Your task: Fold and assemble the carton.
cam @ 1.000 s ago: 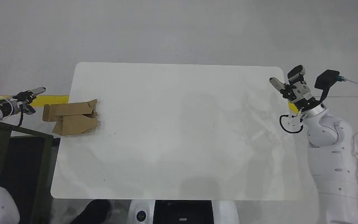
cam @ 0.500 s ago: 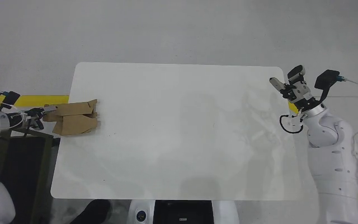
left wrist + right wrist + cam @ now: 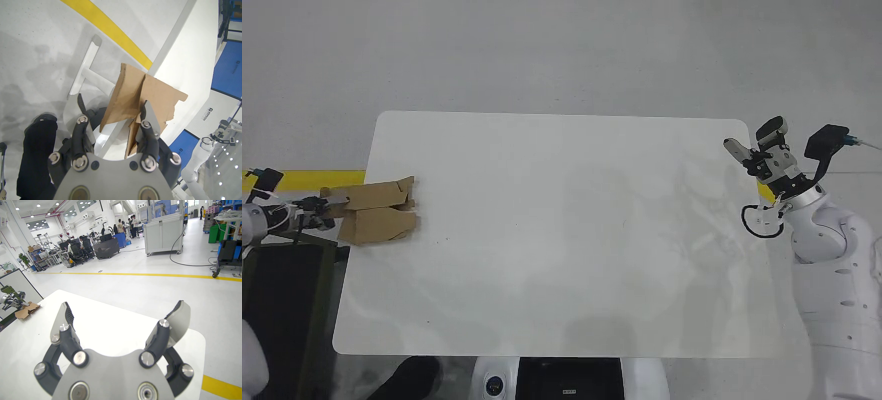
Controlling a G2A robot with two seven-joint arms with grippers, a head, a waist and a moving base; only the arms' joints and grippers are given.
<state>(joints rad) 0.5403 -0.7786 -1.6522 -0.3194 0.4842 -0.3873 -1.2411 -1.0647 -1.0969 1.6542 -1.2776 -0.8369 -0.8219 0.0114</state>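
The carton (image 3: 377,210) is a flattened brown cardboard blank lying at the left edge of the white table (image 3: 572,230), with one end hanging past the rim. My left gripper (image 3: 326,205) is off the table at that end, open, its fingers straddling the overhanging flap (image 3: 124,94). One fingertip (image 3: 144,109) touches the cardboard; the other stands apart from it. From the right wrist view the carton (image 3: 26,310) and the left gripper (image 3: 21,303) appear far off. My right gripper (image 3: 754,135) is open and holds nothing at the table's right edge (image 3: 122,303).
A yellow floor line (image 3: 121,37) runs beside the table's left side. White table frame tubes (image 3: 85,68) sit below the overhanging carton. A dark stand (image 3: 282,310) is on the floor left of the table.
My left gripper has come in from farther back at the left to the carton's overhanging end, and now has the flap between its fingers. The right arm has not moved.
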